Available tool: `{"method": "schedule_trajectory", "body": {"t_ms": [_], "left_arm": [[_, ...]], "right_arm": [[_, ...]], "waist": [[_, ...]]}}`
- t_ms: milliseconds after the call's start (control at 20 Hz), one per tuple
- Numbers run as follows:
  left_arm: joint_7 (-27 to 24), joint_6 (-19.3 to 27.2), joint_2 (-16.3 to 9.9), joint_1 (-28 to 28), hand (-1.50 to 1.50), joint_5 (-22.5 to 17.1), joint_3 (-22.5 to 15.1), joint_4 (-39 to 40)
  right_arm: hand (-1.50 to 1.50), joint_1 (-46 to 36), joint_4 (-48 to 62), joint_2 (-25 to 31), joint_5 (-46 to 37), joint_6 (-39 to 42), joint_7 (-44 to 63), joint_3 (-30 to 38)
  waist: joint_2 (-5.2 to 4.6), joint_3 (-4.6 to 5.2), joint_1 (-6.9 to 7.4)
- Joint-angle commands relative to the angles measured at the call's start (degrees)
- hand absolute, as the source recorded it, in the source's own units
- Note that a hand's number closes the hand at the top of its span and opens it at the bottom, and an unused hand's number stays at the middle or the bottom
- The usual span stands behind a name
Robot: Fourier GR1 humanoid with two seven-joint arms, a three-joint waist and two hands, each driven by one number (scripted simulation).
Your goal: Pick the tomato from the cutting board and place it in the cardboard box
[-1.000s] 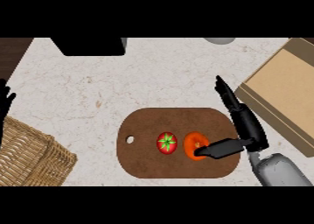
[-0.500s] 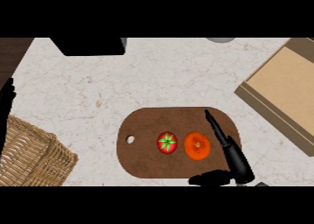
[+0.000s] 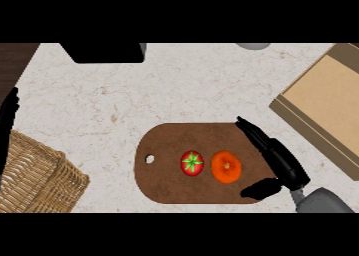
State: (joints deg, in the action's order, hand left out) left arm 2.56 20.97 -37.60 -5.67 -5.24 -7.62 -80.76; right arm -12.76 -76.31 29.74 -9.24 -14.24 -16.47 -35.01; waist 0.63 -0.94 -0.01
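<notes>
Right hand (image 3: 281,162) low right of frame, over cutting board (image 3: 167,185) right end, fingers straight, released, holding nothing; thumb spread toward lower edge.

Tomato (image 3: 192,163) on board, centre of frame, green stem up, untouched. Orange fruit (image 3: 226,166) just beside it, between tomato and hand. Risk: hand closing from right meets orange fruit first, grabs wrong item or knocks tomato rolling left.

Left hand (image 3: 3,132) at left edge, open, resting by wicker basket (image 3: 34,175).

Cardboard box (image 3: 331,105) upper right, on desk (image 3: 182,95), partly cut by frame; risk of clipping near wall on transfer.

Right hand (image 3: 279,161) open, fingers straight — left hand (image 3: 2,135) resting
</notes>
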Motion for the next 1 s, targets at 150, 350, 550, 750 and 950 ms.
{"method": "schedule_trajectory", "body": {"t_ms": [150, 350, 550, 750, 950], "left_arm": [[-1.29, -1.63, 2.22, 1.34, 0.0, -0.43, -0.56, 5.26], [1.23, -0.35, 2.58, -0.44, 0.0, 1.09, -0.98, 4.56], [-0.56, -1.13, 3.93, 0.52, 0.0, 0.91, -1.09, 6.17], [1.01, -2.18, 2.14, 0.39, 0.0, 0.86, 0.23, 4.86], [2.27, 0.07, 3.82, 3.73, 0.0, 2.78, -1.15, -0.28]], "right_arm": [[-1.5, -9.96, -3.66, 1.49, -7.55, 11.34, 21.05, -7.45], [-1.5, -15.92, -3.95, -1.27, -6.94, 19.83, 30.52, -8.52], [-1.5, -16.85, -4.56, -6.32, -6.96, 23.09, 37.34, -10.2], [-1.5, -18.31, -1.47, -7.83, -10.06, 23.77, 38.66, -9.74], [-1.5, -19.7, -1.26, -8.49, -9.53, 27.16, 39.15, -7.69]], "waist": [[-0.69, 1.27, 0.46], [-0.73, 1.1, 0.45], [-0.71, 1.08, 0.04], [-0.68, 0.97, 0.26], [-0.55, 0.93, 0.54]]}}
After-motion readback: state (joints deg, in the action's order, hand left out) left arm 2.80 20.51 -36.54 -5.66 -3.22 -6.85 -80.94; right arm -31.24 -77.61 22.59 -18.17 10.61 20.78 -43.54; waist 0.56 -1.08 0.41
